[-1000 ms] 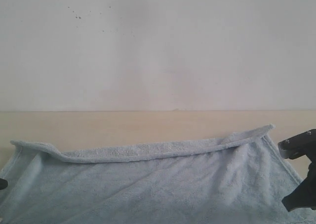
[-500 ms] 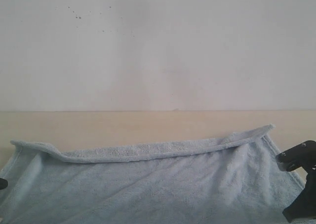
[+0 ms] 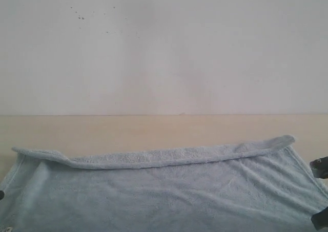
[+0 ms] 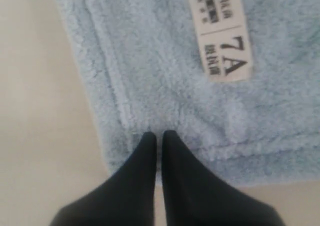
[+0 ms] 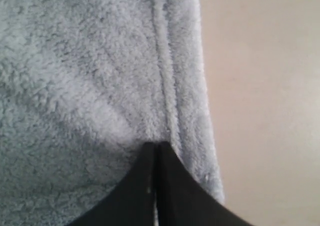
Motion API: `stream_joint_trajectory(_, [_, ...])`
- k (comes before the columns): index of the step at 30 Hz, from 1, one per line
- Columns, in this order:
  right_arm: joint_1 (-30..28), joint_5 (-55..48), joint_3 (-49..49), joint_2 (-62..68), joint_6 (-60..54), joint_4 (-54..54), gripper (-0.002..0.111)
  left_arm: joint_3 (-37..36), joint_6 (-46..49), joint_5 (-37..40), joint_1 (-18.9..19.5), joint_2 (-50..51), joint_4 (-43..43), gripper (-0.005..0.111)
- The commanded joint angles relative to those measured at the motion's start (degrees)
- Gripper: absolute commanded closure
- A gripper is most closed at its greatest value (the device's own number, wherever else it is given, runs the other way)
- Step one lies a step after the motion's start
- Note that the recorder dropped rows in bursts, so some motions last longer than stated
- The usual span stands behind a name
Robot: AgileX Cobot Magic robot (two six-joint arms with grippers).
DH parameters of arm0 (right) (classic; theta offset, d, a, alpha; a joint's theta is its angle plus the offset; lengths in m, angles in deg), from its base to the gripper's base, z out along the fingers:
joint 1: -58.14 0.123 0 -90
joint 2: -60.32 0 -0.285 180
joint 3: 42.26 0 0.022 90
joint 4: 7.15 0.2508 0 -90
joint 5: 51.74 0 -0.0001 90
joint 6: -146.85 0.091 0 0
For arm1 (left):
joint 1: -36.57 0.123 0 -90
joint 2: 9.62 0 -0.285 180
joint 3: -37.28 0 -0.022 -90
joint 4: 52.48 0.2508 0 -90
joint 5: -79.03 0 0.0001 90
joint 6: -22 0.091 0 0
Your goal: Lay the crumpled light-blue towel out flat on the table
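Note:
The light-blue towel [image 3: 164,191] lies broad across the near half of the beige table [image 3: 154,127], its far edge turned over in a long band [image 3: 154,157]. My left gripper [image 4: 159,134] is shut, its black tips pinching the hem at a corner of the towel [image 4: 150,61] beside the white label [image 4: 222,31]. My right gripper [image 5: 156,144] is shut on the hem along the opposite side of the towel [image 5: 75,76], where a crease runs into its tips. In the exterior view only dark bits of the right gripper [image 3: 321,166] show at the right border.
A white speckled wall [image 3: 164,47] rises behind the table's far edge. Bare table surface [image 4: 40,111] lies beside the towel's corner on the left, and bare table [image 5: 265,86] runs along the towel's edge on the right.
My right gripper has moved outward to the right, almost leaving the exterior view. The towel's right corner went with it, and the diagonal wrinkles have pulled flatter.

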Motion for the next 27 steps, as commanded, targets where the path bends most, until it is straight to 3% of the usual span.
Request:
stream_joint_trajectory(1, [-1.15, -0.68, -5.51, -2.74, 0.40, 0.79, 0.108, -1.56, -0.53, 1.70, 0.18, -0.33, -2.39, 0.103])
stream_joint_trajectory(16, [-1.02, -4.97, -11.22, -11.52, 1.28, 1.83, 0.108, -5.74, 0.59, -1.36, -0.07, -1.48, -8.30, 0.103])
stream_joint_trajectory(27, [-1.02, -3.83, -11.22, -12.94, 0.74, 1.94, 0.108, -3.46, 1.48, 0.14, -0.07, -18.19, -3.29, 0.103])
